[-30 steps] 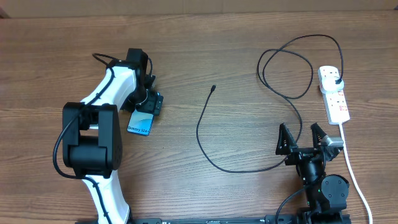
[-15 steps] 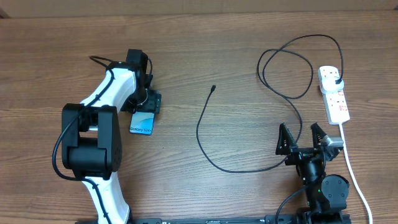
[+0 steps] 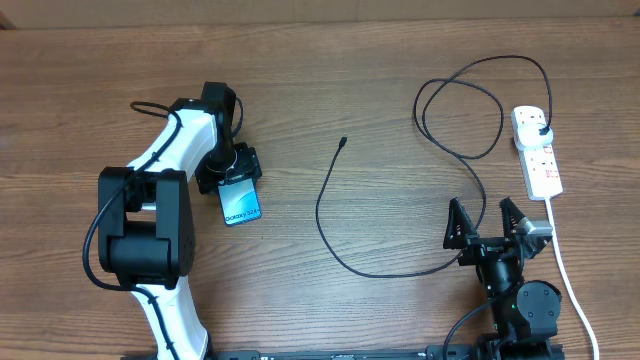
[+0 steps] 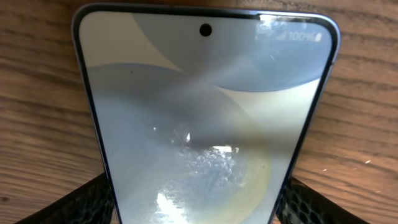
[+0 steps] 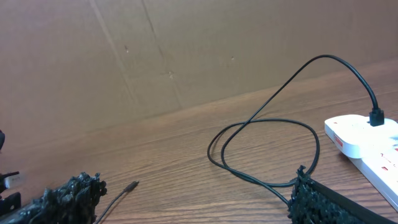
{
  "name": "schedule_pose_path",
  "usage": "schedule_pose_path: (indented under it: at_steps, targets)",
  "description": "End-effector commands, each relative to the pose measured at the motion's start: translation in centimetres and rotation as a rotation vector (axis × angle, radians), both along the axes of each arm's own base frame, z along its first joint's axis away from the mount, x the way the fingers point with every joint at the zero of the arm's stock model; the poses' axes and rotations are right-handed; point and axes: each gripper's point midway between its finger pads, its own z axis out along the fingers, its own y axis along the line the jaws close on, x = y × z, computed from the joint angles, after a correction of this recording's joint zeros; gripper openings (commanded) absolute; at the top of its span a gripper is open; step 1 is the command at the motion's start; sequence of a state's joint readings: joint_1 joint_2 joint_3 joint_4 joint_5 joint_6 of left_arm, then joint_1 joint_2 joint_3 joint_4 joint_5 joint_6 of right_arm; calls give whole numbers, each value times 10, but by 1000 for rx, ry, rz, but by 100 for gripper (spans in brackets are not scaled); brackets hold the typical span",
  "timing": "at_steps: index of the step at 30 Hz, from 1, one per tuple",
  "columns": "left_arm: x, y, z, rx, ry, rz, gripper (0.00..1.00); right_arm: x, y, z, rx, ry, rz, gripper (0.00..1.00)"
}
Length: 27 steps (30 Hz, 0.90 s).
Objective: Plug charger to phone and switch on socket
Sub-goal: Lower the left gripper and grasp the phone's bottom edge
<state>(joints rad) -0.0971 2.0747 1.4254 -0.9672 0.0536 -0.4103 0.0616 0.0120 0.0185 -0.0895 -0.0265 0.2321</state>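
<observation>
Since 1 s ago the phone (image 3: 241, 203) has shifted a bit to the right and turned. Before, it lay slanted w/ its lower end to the left; now it is nearly upright in the overhead view, lower end slightly right. The left gripper (image 3: 238, 176) turned w/ it and grips its upper end, jaws closed on the two long edges. The right gripper (image 3: 488, 222), cable (image 3: 322, 205) and socket (image 3: 541, 160) did not move.

The socket lies near the right edge of the table (image 3: 380, 60), and the black plug (image 3: 541, 128) sits in its far outlet. From there the cable makes a loop and runs under the right gripper, between its wide-open fingers (image 3: 458, 222). It then curves up to the tip (image 3: 343, 141), which lies free, well apart from the phone.

Left wrist cam only: lit screen w/ pale blue-grey and cream shapes, camera hole at top centre, "100%" in the corner, and mesh-textured pads (image 4: 74, 202) at both edges. Right wrist cam only: a brown cardboard wall (image 5: 155, 50) behind the table. Overhead only: small text "Galaxy S24" on the screen.
</observation>
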Motion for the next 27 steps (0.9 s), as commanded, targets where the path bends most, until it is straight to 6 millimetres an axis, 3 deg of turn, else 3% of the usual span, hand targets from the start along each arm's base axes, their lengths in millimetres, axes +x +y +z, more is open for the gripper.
schedule_pose_path:
  at_steps: [1, 6, 10, 27]
  targets:
    - [-23, -26, -24, -130, 109, 88, 82, 0, 2, -2, 0, -4, 9, 100]
    - [-21, -5, -27, -9, 93, 78, 84, 0, 2, -2, 0, -4, 9, 100]
    - [-22, 3, -28, 34, 90, 48, 100, 0, 2, -2, 0, -4, 9, 100]
    - [-18, 2, -32, 26, 63, -14, 96, 0, 2, -2, 0, -4, 9, 100]
